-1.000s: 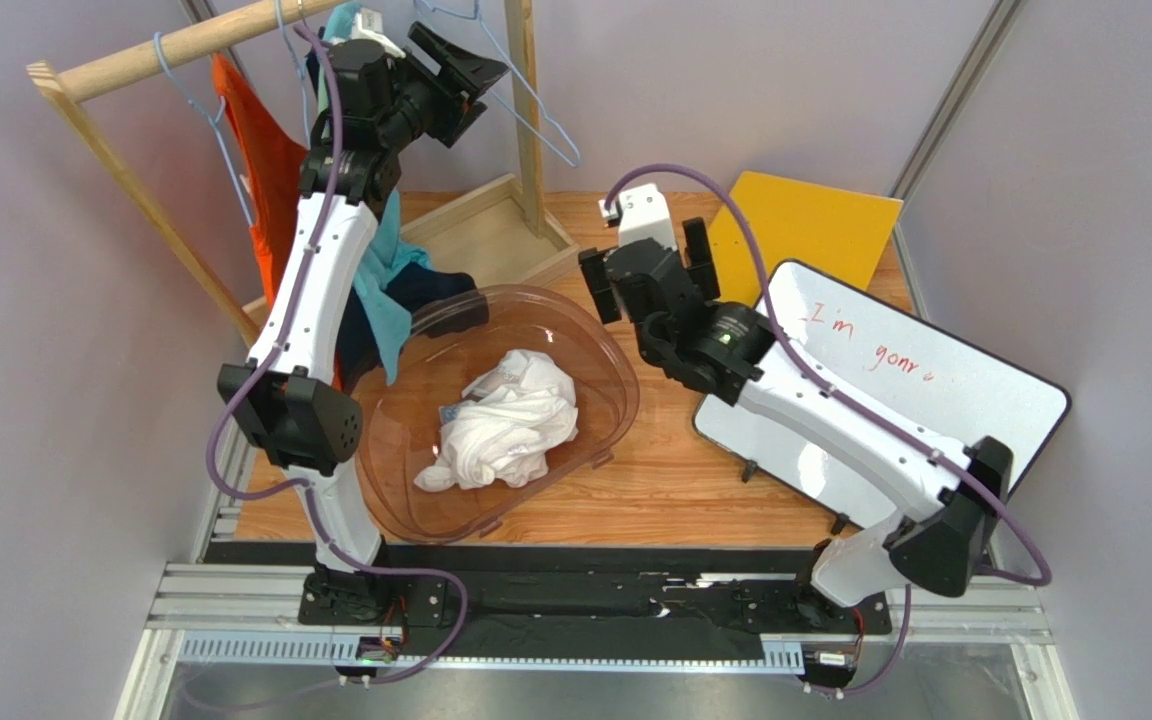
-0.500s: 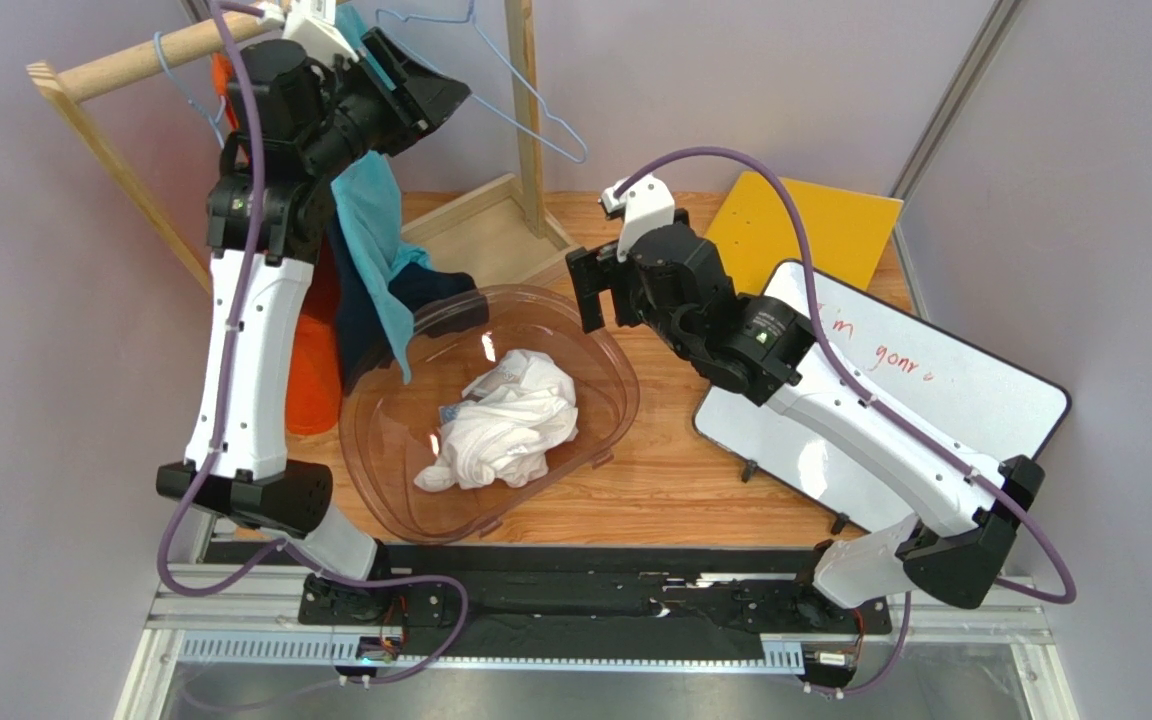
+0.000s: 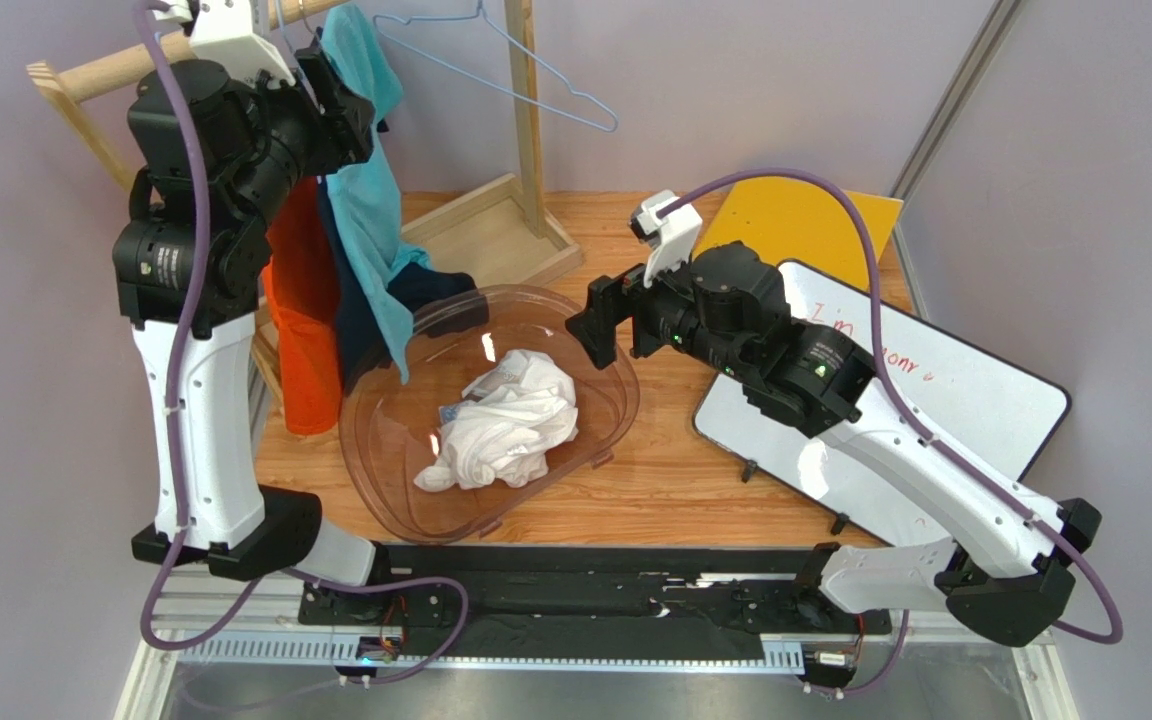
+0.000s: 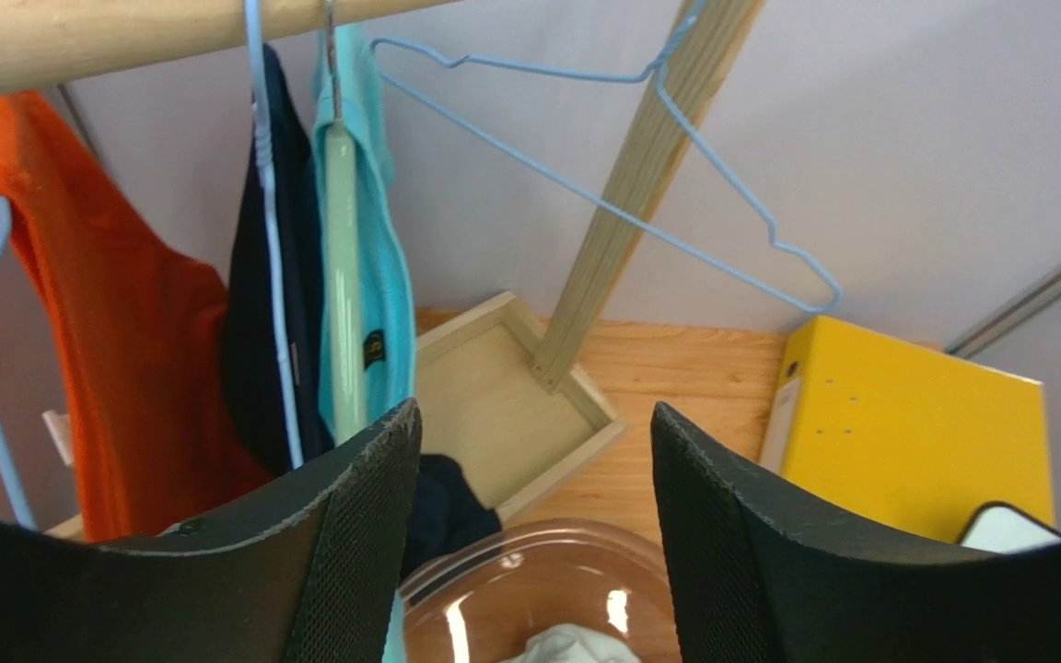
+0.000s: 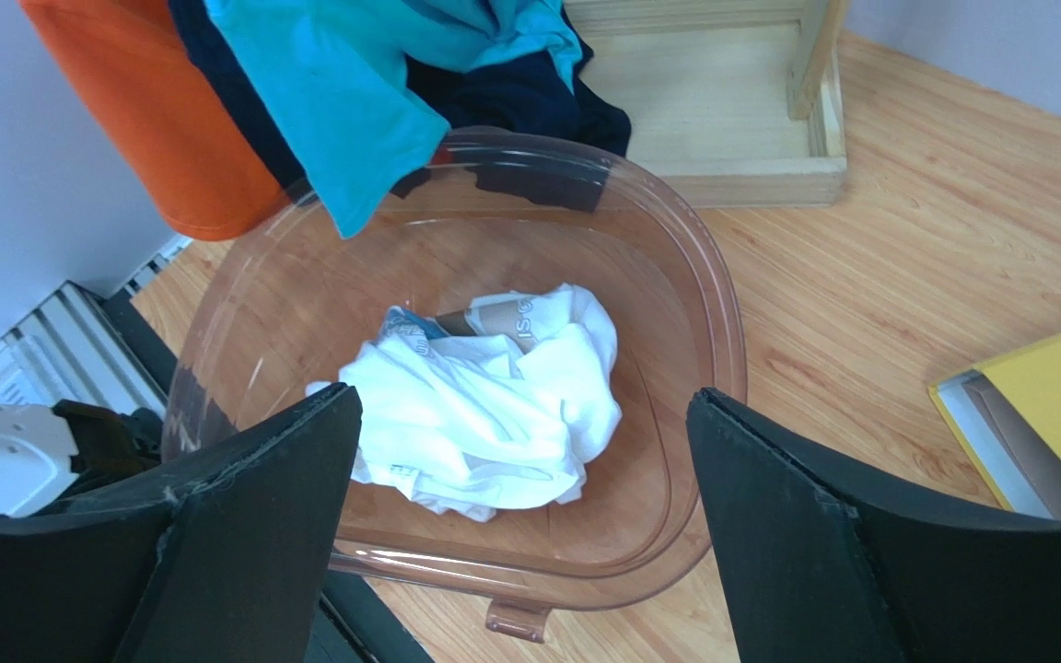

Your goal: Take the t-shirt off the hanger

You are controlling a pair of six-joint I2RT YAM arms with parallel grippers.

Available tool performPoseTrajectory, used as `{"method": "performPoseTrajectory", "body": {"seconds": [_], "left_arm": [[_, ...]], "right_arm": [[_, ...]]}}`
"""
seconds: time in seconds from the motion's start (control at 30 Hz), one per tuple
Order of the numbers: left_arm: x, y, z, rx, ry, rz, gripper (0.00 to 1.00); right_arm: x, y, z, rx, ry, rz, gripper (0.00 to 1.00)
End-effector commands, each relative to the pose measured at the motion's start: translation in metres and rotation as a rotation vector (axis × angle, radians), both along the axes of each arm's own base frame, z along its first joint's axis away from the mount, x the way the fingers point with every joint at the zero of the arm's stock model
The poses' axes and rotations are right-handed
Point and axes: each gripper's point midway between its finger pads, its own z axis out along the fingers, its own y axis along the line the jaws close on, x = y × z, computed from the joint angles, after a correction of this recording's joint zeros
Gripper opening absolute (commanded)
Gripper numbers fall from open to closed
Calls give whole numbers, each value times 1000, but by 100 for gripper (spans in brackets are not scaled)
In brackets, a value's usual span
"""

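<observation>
The clear brown tub, centre frame on my counter, holds one crumpled white t-shirt. A smaller wooden tray sits just above it. The teal t-shirt hangs on its pale hanger from the rail, upper left. Red handwriting on the whiteboard, right, partly reads "gonr". The teal shirt's dark tag is unreadable. My left tool, by the rail, and my right tool, over the tub, are both spread and grip nothing.

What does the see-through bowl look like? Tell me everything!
The bowl is see-through brownish plastic, rounded, with a small tab handle at its near edge. It sits upright on the wooden table. A crumpled white t-shirt lies inside. The hanging teal shirt and navy shirt dangle over its far-left rim.
</observation>
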Motion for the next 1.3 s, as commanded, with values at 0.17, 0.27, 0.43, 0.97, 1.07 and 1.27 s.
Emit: {"method": "performPoseTrajectory", "body": {"seconds": [0.17,0.27,0.43,0.97,1.07,1.27], "left_arm": [[33,31,-59,158,178,160,65],[37,39,-63,177,178,199,63],[48,43,-67,175,179,202,62],[66,47,-40,118,81,168,55],[63,50,-36,115,65,181,54],[54,52,-31,108,41,192,55]], "right_arm": [[-6,2,17,58,-40,36,93],[-7,3,16,55,-41,40,93],[-6,4,15,53,-38,41,93],[0,6,7,33,-42,31,92],[0,6,7,31,-44,30,92],[0,6,7,28,-45,31,92]]}}
